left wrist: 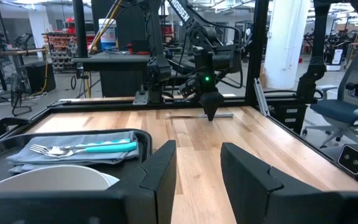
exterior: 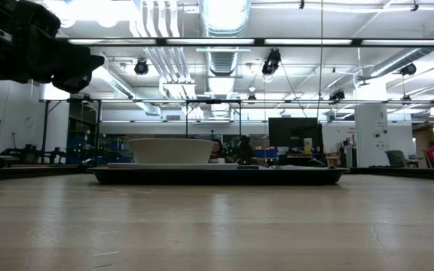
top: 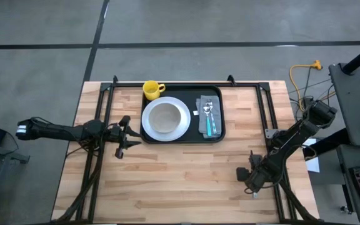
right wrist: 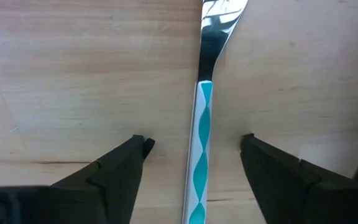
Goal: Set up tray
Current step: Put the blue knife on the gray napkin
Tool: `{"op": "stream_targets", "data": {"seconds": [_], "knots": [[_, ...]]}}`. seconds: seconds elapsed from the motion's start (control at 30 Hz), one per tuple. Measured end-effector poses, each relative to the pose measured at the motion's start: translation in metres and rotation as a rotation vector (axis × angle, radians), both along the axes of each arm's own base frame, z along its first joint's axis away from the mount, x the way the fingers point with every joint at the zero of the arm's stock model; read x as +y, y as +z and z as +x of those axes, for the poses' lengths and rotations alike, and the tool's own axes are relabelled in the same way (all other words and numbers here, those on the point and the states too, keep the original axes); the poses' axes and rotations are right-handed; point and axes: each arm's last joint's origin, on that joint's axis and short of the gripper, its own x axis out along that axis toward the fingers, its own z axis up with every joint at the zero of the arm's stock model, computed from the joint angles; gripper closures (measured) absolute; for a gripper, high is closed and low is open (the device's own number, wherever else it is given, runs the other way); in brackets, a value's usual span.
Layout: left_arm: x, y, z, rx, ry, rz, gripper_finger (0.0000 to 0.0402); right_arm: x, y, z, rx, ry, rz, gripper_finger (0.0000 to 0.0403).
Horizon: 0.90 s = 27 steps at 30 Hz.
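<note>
The black tray lies at the table's far middle. It carries a white plate with a white bowl, and a grey napkin with a teal-handled fork on top. A yellow mug stands at the tray's far-left corner. My left gripper hovers open just left of the tray. My right gripper is at the table's near right, pointing down and open. Its fingers stand on either side of a teal-and-white-handled piece of cutlery lying flat on the wood, without touching it.
Bare wood fills the near half of the table between the arms. Black frame rails run along both sides and the far edge. In the low view the tray and bowl sit ahead, with a workshop room behind.
</note>
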Motion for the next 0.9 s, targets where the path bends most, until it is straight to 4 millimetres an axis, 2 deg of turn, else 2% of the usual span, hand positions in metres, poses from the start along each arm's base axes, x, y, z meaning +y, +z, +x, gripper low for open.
{"op": "stream_targets", "data": {"seconds": [0.33, 0.7, 0.8, 0.9], "knots": [[0.0, 0.0, 0.0, 0.0, 0.0, 0.0, 0.0294, 0.0009, 0.0004, 0.0008, -0.005, 0.0, 0.007, 0.0235], [0.0, 0.0, 0.0, 0.0, 0.0, 0.0, 0.0294, 0.0024, 0.0017, 0.0022, -0.014, 0.0, 0.013, 0.0362], [0.0, 0.0, 0.0, 0.0, 0.0, 0.0, 0.0294, 0.0022, 0.0018, 0.0022, -0.018, 0.0, 0.009, 0.0382], [0.0, 0.0, 0.0, 0.0, 0.0, 0.0, 0.0294, 0.0019, 0.0021, 0.0024, -0.028, -0.001, 0.002, 0.0384]]}}
